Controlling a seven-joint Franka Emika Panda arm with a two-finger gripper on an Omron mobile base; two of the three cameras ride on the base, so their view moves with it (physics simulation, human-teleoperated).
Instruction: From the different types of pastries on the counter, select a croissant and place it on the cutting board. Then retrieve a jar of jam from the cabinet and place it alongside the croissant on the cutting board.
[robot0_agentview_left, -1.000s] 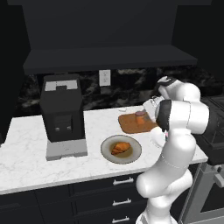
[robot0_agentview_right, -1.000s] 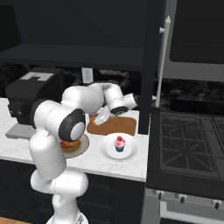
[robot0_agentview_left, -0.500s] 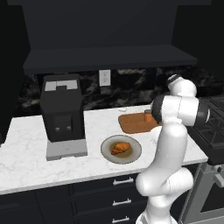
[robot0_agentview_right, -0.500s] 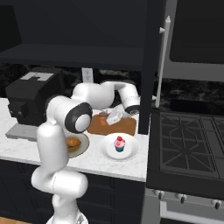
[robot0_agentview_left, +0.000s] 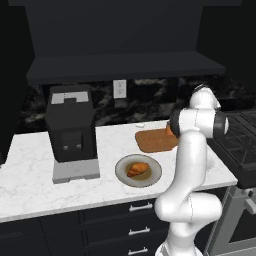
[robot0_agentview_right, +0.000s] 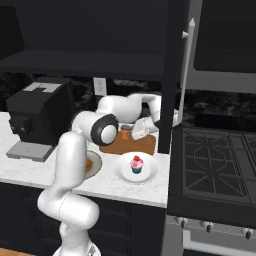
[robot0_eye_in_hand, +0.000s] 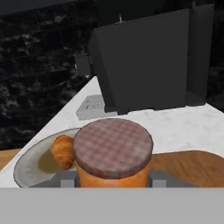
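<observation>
- Gripper (robot0_eye_in_hand: 113, 183): the hand view shows its fingers on either side of the jar of jam (robot0_eye_in_hand: 113, 154), clamped on it; the checked lid faces the camera.
- In the right base view the gripper (robot0_agentview_right: 136, 134) sits low over the cutting board (robot0_agentview_right: 117, 146); whether the jar touches the board cannot be told.
- In the left base view an orange patch, the jar of jam (robot0_agentview_left: 169, 130), shows at the board's right end, partly behind the arm.
- Croissant (robot0_agentview_left: 137, 169): lies on a round grey plate (robot0_agentview_left: 151, 177) on the desk (robot0_agentview_left: 30, 185), in front of the cutting board (robot0_agentview_left: 152, 140) and not on it.
- Cupcake (robot0_agentview_right: 136, 164): upright on a white plate (robot0_agentview_right: 150, 175), just in front of the board.
- Coffee machine (robot0_agentview_left: 71, 131): stands on the desk, left of the plate with the croissant.
</observation>
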